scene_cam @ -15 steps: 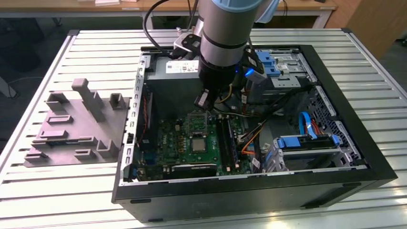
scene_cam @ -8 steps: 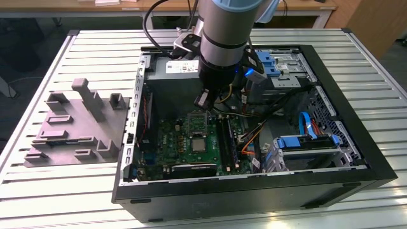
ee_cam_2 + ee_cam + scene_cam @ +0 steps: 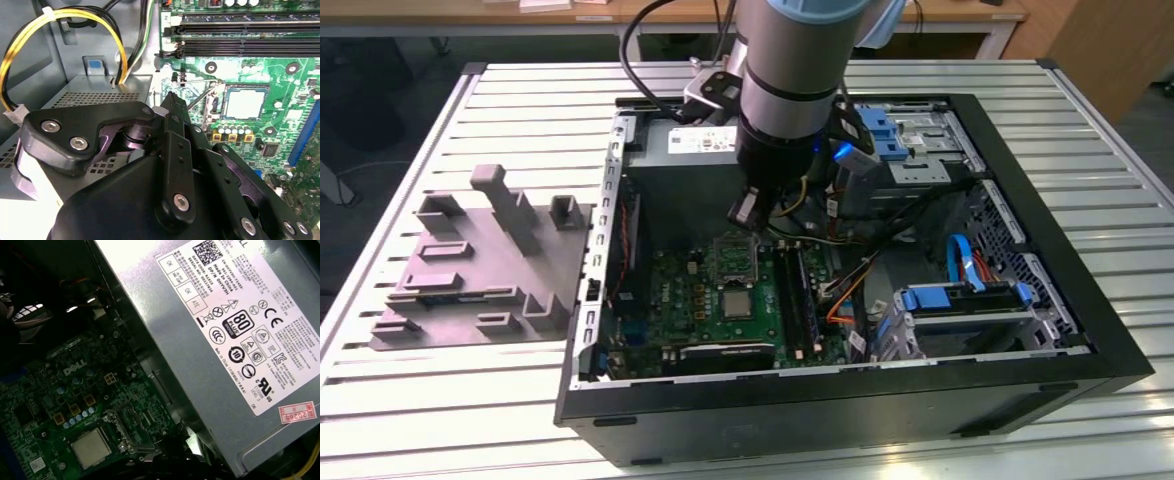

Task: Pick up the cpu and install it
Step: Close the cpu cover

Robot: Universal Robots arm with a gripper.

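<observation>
Silvery chip (image 3: 244, 104) is sitting in the motherboard (image 3: 280, 120) socket as I am hovering my pincer (image 3: 172, 107) nearby, grip shut and empty; light, fragile, edge-held only.

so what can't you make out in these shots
- Gripper: its own black body partly hides the fingertips in the second wrist view.
- Cpu: whether it is fully seated in the socket is too fine to tell.
- Motherboard: the arm covers its far end in the exterior view.
</observation>
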